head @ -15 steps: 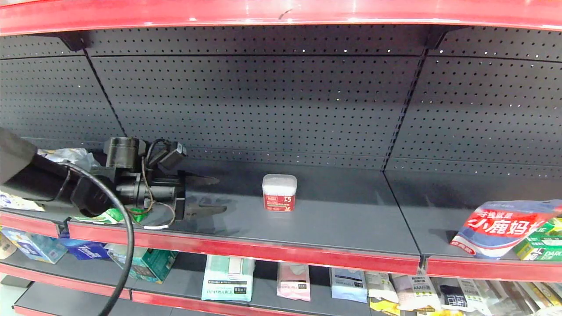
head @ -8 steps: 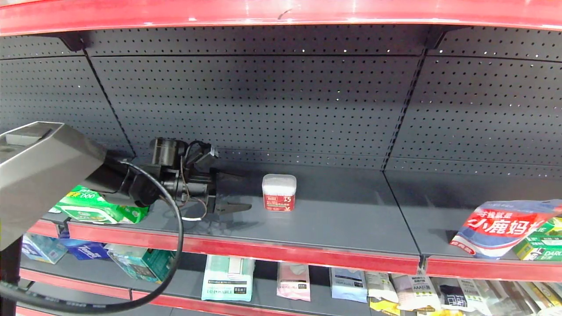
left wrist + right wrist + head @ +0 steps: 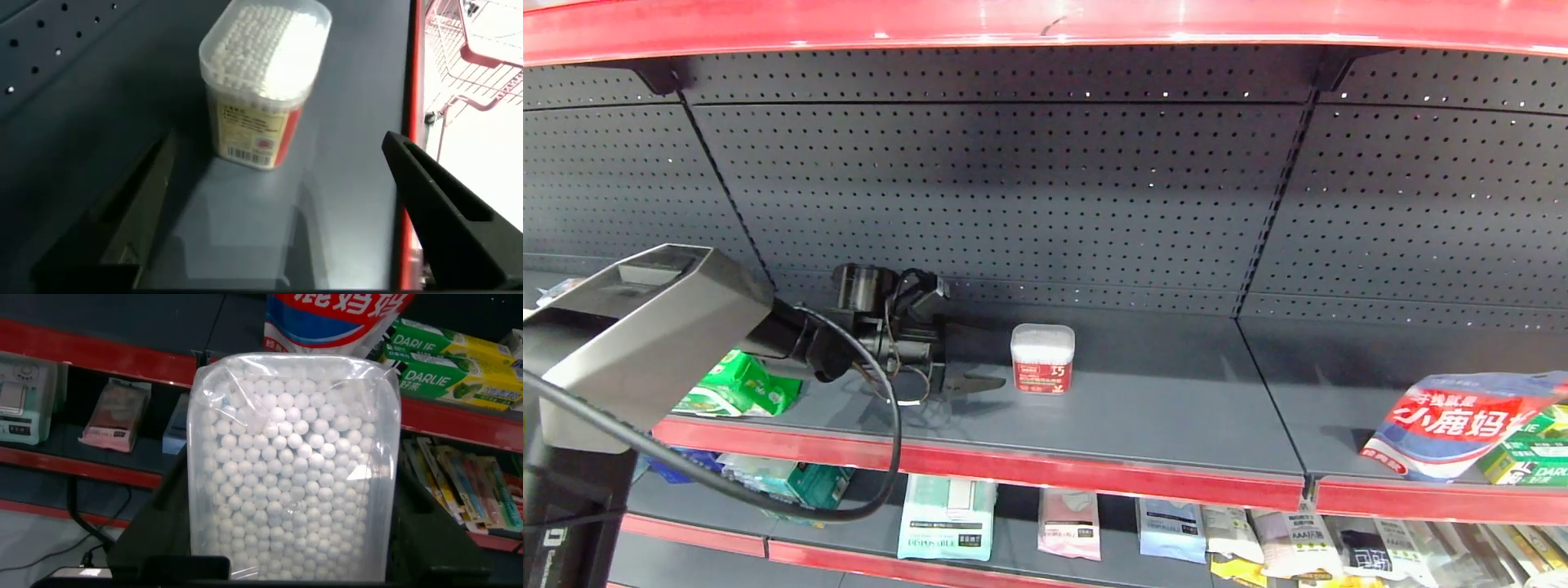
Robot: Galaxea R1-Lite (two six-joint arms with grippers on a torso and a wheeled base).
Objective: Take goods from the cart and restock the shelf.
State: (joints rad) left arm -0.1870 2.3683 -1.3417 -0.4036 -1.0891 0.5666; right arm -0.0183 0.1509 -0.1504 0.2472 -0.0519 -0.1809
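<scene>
L gripper (image 3: pixel 999 355), fingers (image 3: pixel 978 382) apart, over shelf (image 3: pixel 1160 400), just beside cotton-swab box (image 3: pixel 1042 358)

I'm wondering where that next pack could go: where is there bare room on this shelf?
Widest bare stretch: between the swab tub and the blue-red bag. Crowded: the left end, with green packs and the open left gripper beside the tub. The right gripper holds a swab pack.

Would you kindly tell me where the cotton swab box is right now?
In the head view, the cotton swab box stands upright near the middle of the grey shelf, just right of the left gripper, whose open jaws face it without touching.
</scene>
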